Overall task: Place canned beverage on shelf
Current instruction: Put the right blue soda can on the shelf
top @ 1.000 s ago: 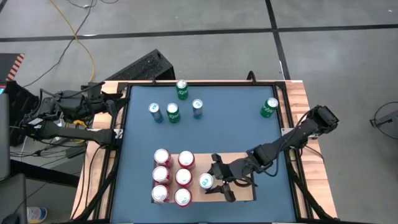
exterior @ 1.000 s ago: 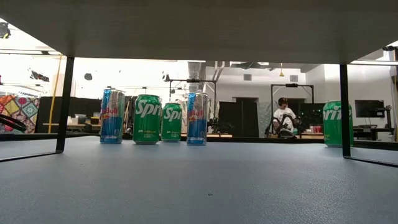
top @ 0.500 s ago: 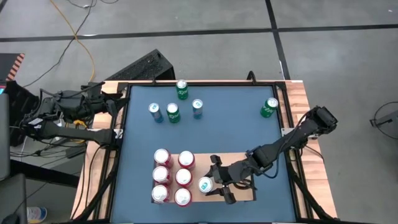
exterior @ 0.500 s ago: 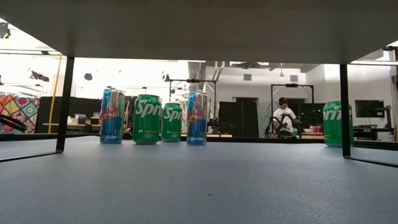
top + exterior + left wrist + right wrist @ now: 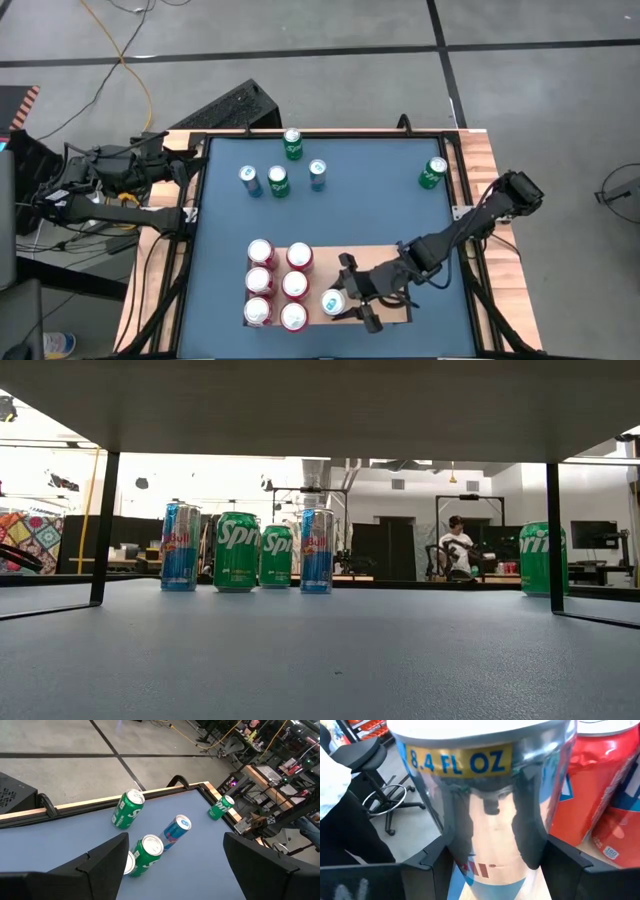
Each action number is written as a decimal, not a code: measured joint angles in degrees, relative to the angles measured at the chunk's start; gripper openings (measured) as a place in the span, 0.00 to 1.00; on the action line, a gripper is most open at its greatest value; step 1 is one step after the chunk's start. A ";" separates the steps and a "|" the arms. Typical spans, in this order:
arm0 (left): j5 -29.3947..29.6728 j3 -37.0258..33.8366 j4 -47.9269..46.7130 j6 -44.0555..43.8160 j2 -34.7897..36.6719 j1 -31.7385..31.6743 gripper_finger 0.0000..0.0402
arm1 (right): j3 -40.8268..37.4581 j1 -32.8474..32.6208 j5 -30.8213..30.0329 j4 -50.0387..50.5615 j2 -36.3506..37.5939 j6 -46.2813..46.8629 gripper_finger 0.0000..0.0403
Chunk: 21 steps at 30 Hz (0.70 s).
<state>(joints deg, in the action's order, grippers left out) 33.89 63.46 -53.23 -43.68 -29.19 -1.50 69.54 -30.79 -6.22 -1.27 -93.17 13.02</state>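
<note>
The right gripper (image 5: pixel 345 297) clamps a slim silver-and-blue beverage can (image 5: pixel 332 300) over the pale tan wooden shelf board (image 5: pixel 392 314), red cans (image 5: pixel 280 284) just beside it. Left gripper (image 5: pixel 175 865) waits, fingers apart.

The slim can (image 5: pixel 485 805) between the right end effector (image 5: pixel 352 297)'s matt black fingers is glossy, mirror-smooth metal, the red cans (image 5: pixel 278 284) beside it shiny too, on a pale plain-grained wooden shelf (image 5: pixel 395 310) over the matt blue worktop (image 5: pixel 350 210).
</note>
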 joint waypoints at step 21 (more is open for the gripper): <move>-0.04 0.00 0.20 -0.54 0.00 0.02 0.77 | 4.83 -0.76 0.50 2.88 -3.73 -2.17 0.61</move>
<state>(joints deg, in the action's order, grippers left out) 33.85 63.46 -53.04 -44.23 -29.19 -1.48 74.37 -31.55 -5.72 1.61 -96.89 10.85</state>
